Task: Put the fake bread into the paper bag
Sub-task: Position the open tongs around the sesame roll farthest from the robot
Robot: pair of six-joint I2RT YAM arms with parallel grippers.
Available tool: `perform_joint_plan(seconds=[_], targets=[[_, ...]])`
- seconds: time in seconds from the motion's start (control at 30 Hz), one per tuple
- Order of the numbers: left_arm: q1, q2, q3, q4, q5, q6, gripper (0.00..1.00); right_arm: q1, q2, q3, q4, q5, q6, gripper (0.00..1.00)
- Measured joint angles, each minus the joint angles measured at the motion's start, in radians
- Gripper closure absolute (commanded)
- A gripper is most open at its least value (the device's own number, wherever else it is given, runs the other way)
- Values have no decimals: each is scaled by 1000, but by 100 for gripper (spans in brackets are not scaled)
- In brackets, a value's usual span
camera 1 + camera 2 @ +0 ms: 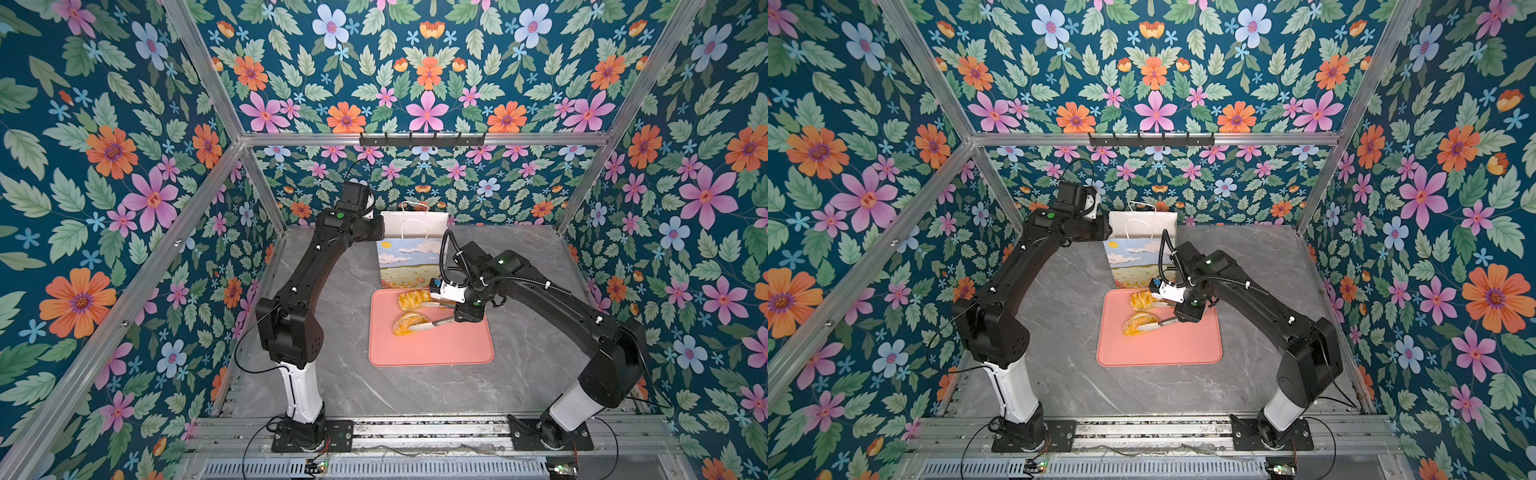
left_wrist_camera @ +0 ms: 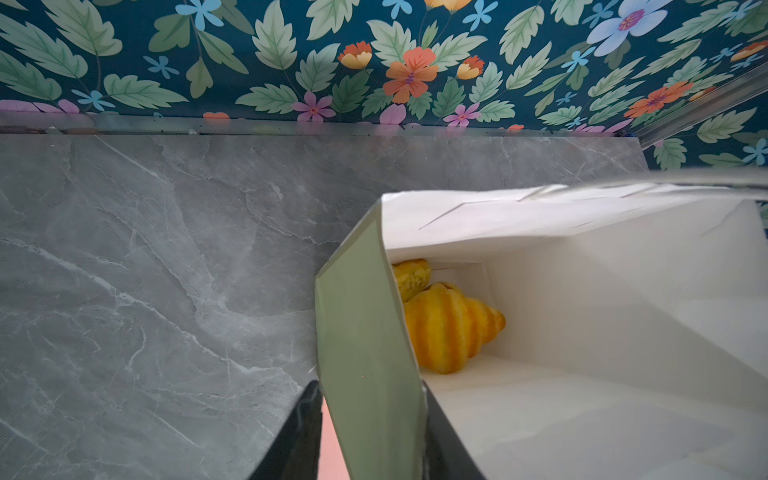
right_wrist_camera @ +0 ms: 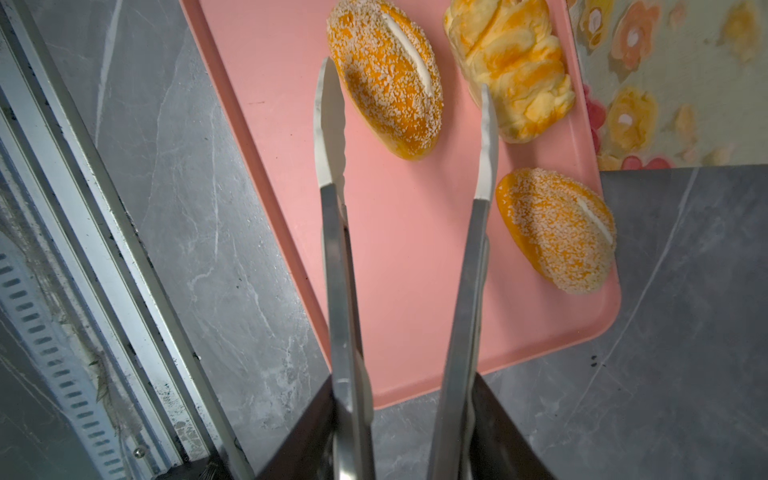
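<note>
Top views: a grey marble-patterned worktop (image 1: 519,374) carries a flat pink rectangular tray (image 1: 436,349) at its middle. An upright paper bag printed with sky, clouds and meadow (image 1: 409,266), white inside with white cord handles, stands touching the tray's far edge. At the tray's far left corner lies a glazed lattice-topped pastry (image 1: 411,300). Just nearer along the left edge lies an oval sesame-speckled roll (image 1: 407,325). The right gripper (image 1: 454,311) hangs over the tray's far half, clamped on the handles of steel tongs with white tips (image 1: 438,321), whose arms spread toward these two pieces. The left gripper (image 1: 376,227) sits at the bag's upper left rim, fingers not discernible here. Left wrist view: the left gripper's black fingers (image 2: 297,436) pinch the bag's pale green side wall between them. On the bag's white floor lies a ridged golden croissant (image 2: 451,332), with a second yellow piece (image 2: 411,278) touching it behind, partly hidden by the wall. Right wrist view: the tong tips stand apart, one on each side of the first roll, closed on nothing. A second sesame roll (image 3: 557,230) lies near the tray's far right corner, beside the bag's foot.
</note>
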Motion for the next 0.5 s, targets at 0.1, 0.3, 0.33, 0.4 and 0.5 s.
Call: perform_joint_plan(seconds=[0.1,0.3,0.33,0.4,0.5], targets=[[0,0,-4,0,1,0,62,0,6,0,3,3,0,53],[0,-5,-8,1,4,0,62,0,7,0,7,-1,0,53],[0,-7,-8,1,4,-1,62,0,7,0,7,-2,0,53],[0,-11,-8,2,4,-1,62,0,7,-2,8,-3,0,53],[0,-13,-7,2,3,-1,62,0,7,-9,8,-5,0,53]])
